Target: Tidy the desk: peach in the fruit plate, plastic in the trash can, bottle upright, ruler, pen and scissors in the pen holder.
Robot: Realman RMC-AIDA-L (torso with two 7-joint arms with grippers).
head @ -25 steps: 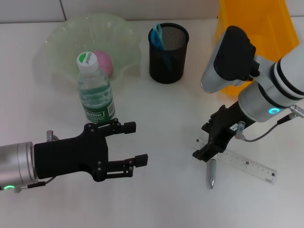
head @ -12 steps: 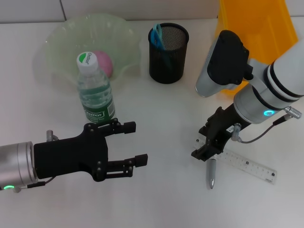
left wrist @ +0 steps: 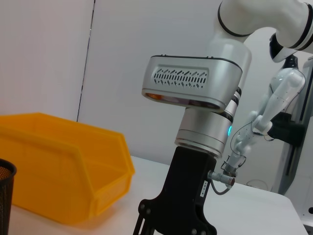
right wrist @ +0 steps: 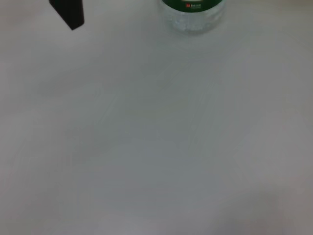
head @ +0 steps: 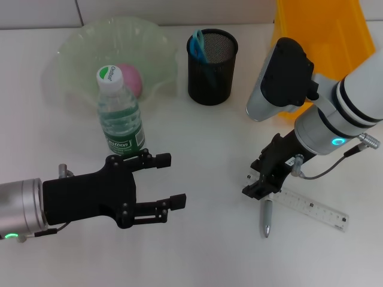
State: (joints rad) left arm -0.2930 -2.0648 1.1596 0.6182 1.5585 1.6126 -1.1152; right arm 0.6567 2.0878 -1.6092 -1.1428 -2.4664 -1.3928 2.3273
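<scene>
The green-labelled bottle (head: pixel 120 121) stands upright in front of the pale green fruit plate (head: pixel 78 45), which holds the pink peach (head: pixel 130 78). The black mesh pen holder (head: pixel 212 66) contains the blue-handled scissors (head: pixel 197 45). The clear ruler (head: pixel 312 207) and the grey pen (head: pixel 267 219) lie flat at the right. My right gripper (head: pixel 260 185) is down at the ruler's left end, just above the pen's top. My left gripper (head: pixel 172 180) hangs open and empty in front of the bottle. The plastic is out of view.
The orange bin (head: pixel 323 33) stands at the back right, behind my right arm (left wrist: pixel 195 196), and its side (left wrist: pixel 58 181) also shows in the left wrist view. The right wrist view shows the bottle's base (right wrist: pixel 193 14) on bare white table.
My right arm has swung slightly left, and its gripper has settled a little lower at the ruler's end. The left arm has not moved.
</scene>
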